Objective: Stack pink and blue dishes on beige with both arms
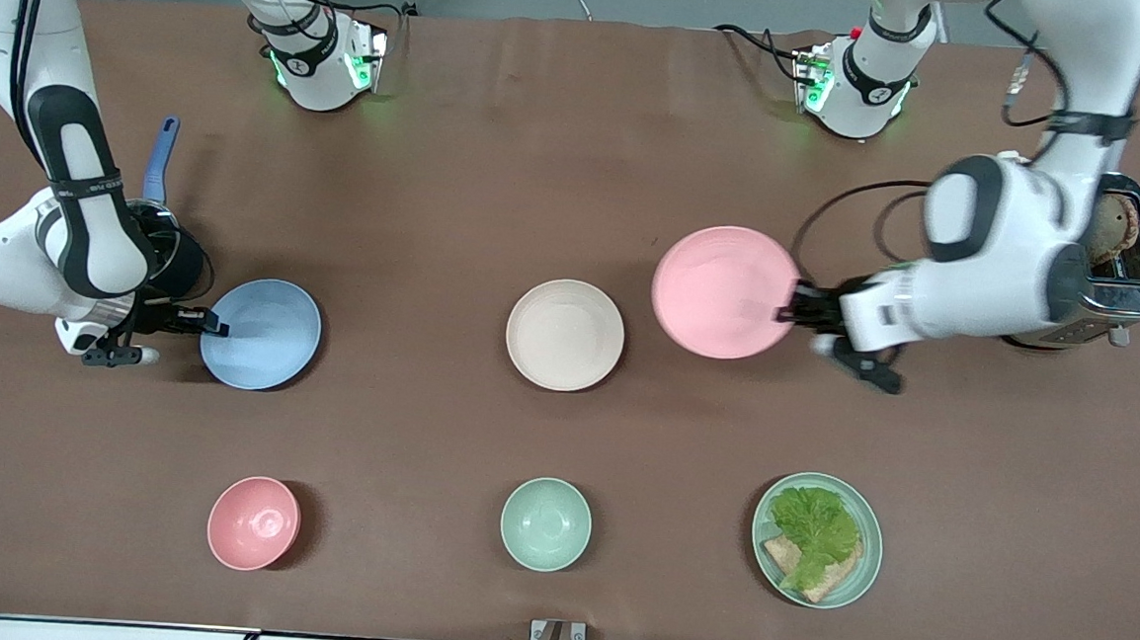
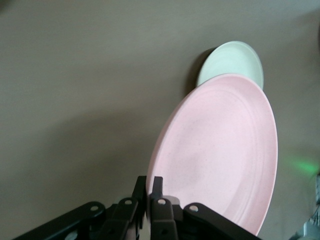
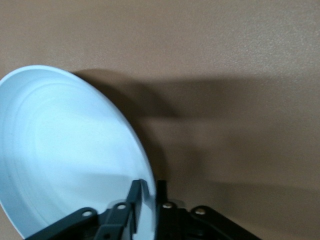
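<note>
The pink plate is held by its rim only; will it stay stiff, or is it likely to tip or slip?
The pink plate looks rigid, keeping its round shape. The left gripper pinches only one edge, so it may sag or pivot. Its matte surface probably gives fair grip.

The beige plate (image 2: 235,62) is half hidden by the pink plate (image 2: 220,150) in the left wrist view; the blue plate (image 3: 65,160) runs off the right wrist view's edge.
</note>
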`<state>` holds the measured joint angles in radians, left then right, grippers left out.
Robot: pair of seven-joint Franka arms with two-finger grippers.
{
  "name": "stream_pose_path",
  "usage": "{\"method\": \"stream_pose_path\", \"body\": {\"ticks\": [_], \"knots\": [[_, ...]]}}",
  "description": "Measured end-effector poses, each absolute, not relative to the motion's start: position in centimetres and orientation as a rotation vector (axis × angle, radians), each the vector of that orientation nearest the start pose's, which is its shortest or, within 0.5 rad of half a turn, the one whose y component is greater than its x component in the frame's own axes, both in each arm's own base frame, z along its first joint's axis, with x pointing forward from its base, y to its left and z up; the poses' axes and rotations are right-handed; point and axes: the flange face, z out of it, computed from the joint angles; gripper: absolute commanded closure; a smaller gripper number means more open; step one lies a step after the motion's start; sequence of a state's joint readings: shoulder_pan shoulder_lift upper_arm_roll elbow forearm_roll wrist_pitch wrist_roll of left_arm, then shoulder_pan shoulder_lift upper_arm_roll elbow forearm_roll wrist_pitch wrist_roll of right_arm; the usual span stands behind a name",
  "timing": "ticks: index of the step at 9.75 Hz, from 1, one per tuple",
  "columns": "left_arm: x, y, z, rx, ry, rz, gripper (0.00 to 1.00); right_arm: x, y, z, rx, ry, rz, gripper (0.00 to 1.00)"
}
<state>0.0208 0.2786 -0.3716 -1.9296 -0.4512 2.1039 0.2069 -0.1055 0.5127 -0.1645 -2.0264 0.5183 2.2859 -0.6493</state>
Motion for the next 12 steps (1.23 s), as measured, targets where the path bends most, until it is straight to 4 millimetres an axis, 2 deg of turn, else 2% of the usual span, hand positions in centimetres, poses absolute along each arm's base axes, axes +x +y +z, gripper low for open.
{"method": "stream_pose_path", "body": {"ticks": [1, 3, 4, 6, 8, 10, 11, 12], "knots": [[55.7, -24.9, 33.7, -3.559, 0.482, 0.242, 0.98, 55.9, -14.4, 18.3, -2.795, 0.001, 0.111, 0.99], [55.1, -28.9, 30.3, -3.561, 0.393, 0.212, 0.99, 56.8, -14.7, 20.1, -2.753, -0.007, 0.145, 0.99], [54.9, -30.6, 28.1, -3.553, 0.355, 0.179, 0.99, 57.8, -15.4, 22.3, -2.711, -0.005, 0.185, 0.99], [54.4, -33.7, 24.4, -3.53, 0.264, 0.177, 0.98, 59.9, -16.3, 28.3, -2.646, 0.041, 0.269, 0.99], [54.5, -36.8, 23.5, -3.512, 0.182, 0.182, 0.95, 61.6, -14.8, 33.7, -2.625, 0.12, 0.347, 0.99], [54.3, -39.5, 23.0, -3.474, 0.123, 0.155, 0.9, 62.6, -10.5, 36.6, -2.633, 0.187, 0.391, 0.99], [54.1, -40.2, 22.7, -3.468, 0.109, 0.155, 0.58, 62.9, -7.7, 37.4, -2.634, 0.203, 0.415, 0.99], [53.9, -41.1, 22.6, -3.471, 0.097, 0.164, 0.06, 63.1, -4.5, 38.0, -2.63, 0.225, 0.444, 0.99]]}}
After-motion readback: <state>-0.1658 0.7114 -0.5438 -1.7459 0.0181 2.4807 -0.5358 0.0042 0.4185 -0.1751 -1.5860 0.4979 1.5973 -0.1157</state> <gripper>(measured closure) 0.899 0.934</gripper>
